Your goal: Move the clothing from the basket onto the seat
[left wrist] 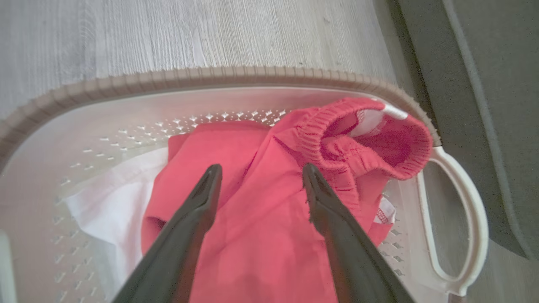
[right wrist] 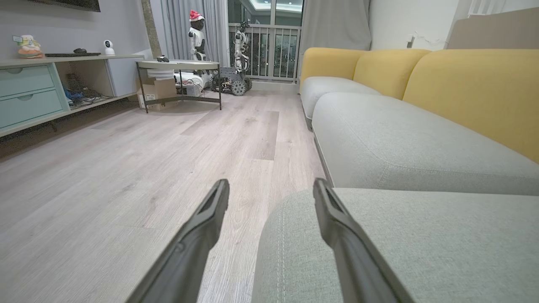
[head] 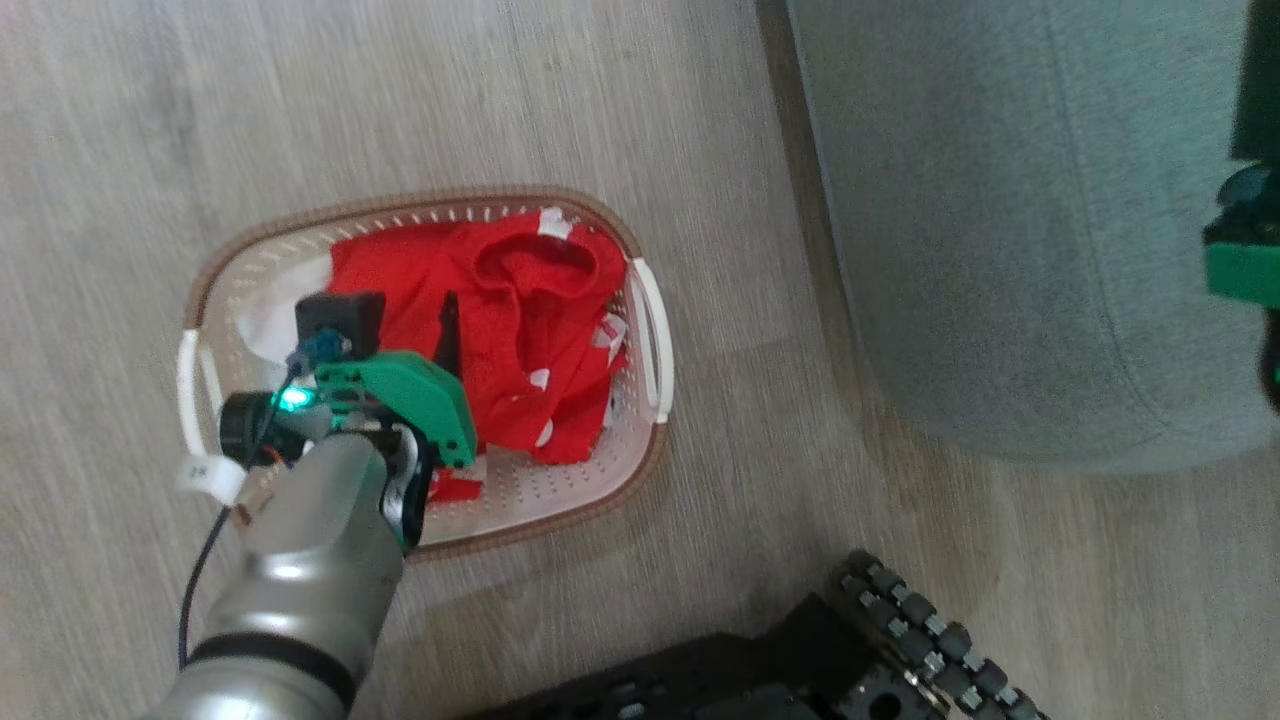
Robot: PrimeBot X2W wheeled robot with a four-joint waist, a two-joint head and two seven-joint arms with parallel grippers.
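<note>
Head camera steeply above basket (head: 540,500) and seat (head: 1000,250), left wrist camera close over same basket, right wrist camera low, level, along floor (right wrist: 126,168) and seat edge

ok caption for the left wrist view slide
Open left end effector poised over bright red fabric clothing in cream perforated plastic basket.

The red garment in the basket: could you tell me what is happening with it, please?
The robot's left gripper, fingers open, is poised over the bright red fabric garment, which lies crumpled in the oval cream perforated plastic basket on the floor. Nothing is gripped yet. The right gripper hangs open over the large grey-green upholstered seat.
</note>
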